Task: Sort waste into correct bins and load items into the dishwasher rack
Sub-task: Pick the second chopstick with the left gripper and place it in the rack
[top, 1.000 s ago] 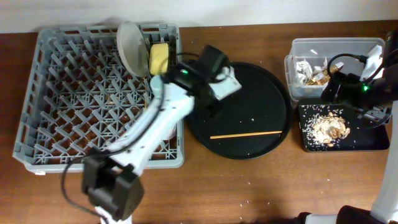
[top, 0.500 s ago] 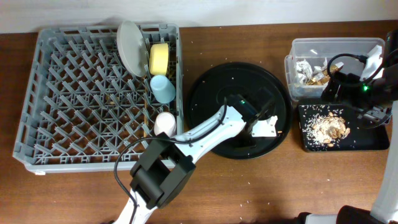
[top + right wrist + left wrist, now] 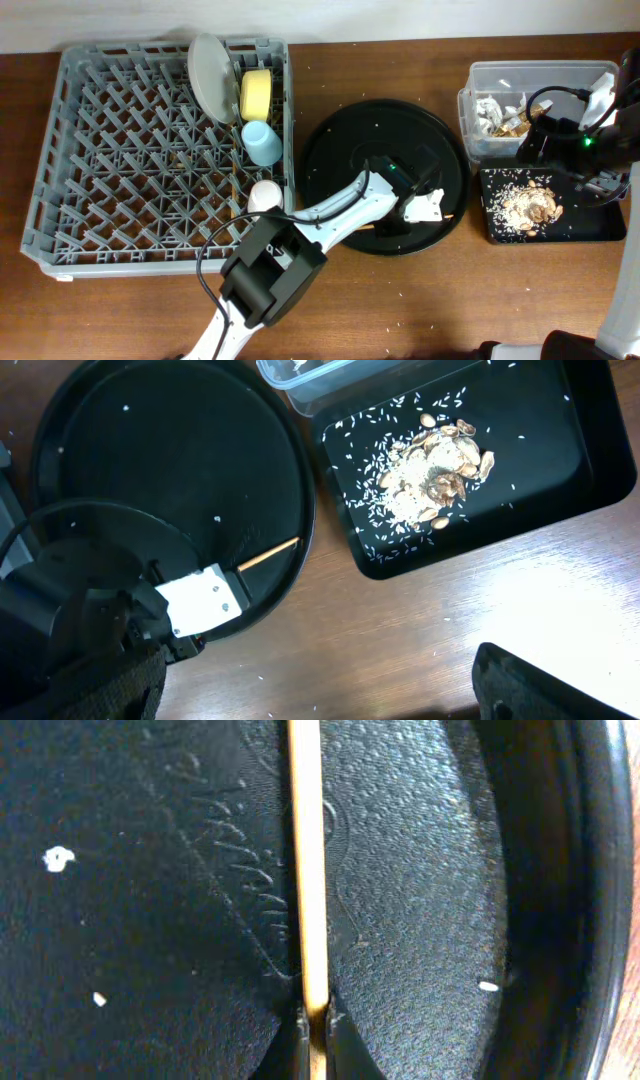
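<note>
From above: the dishwasher rack (image 3: 120, 200) fills the left of the surface (image 3: 400, 310). The plate (image 3: 208, 75) stands on edge at its far right corner, with the yellow bowl (image 3: 256, 93) beside it. The light blue cup (image 3: 262, 142) and pinkish-white cup (image 3: 265, 197) come nearer along that side. The left arm stretches across the round black tray (image 3: 385, 130), with the left end effector (image 3: 432, 208) low over the tray's near right part.

On the left wrist camera, the wooden chopstick (image 3: 305, 850) runs straight up the frame. Its long axis is in line with the end effector and its far end points away. Its middle sits right between the two fingertips (image 3: 335, 1030), which are pressed in on it from both sides, pinching it. It lies flat on the tray floor.

On the right wrist camera, the chopstick slants out from under the left end effector. Its free end points at the tray rim on the side facing the black rectangular tray (image 3: 540, 450). Rice and food scraps (image 3: 430, 478) are heaped there, and a corner of the clear tub (image 3: 310, 380) shows just beyond. The right end effector (image 3: 320, 695) is spread wide, with its fingers out at the bottom corners, well apart from the chopstick.
</note>
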Controlling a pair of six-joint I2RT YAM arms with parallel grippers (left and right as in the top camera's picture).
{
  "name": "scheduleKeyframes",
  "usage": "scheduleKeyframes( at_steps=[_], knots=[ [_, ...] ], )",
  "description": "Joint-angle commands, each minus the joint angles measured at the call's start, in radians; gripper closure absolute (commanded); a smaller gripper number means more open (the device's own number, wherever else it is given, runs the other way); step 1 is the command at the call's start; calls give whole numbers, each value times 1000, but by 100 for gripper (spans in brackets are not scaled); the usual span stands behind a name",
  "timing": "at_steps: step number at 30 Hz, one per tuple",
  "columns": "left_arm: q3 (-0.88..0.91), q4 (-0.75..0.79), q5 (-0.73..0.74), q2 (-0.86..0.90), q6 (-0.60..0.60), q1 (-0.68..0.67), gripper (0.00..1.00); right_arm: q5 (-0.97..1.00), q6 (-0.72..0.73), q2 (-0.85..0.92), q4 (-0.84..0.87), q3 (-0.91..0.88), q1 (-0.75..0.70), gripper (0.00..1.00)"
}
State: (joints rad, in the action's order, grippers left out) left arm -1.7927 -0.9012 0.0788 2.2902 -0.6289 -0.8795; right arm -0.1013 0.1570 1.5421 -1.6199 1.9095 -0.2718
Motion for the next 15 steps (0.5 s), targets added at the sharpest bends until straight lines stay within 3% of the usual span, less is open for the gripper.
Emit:
scheduleKeyframes(
  at_steps=[1,6,9,12,15],
  knots=[
    [-48,-10,-86,32,87,-2,100,12,5,2,1,11,-4,2],
    [-374,-238,-154,30,249,30,100,12,5,2,0,11,-4,2],
    [-545,-338,-155,30,429,88,100,12,5,2,1,11,-4,2],
    [-737,-508,-155,30,691,223,100,12,5,2,1,11,-4,2],
    [-878,-712,-164,30,712,316,100,12,5,2,1,11,-4,2]
  ],
)
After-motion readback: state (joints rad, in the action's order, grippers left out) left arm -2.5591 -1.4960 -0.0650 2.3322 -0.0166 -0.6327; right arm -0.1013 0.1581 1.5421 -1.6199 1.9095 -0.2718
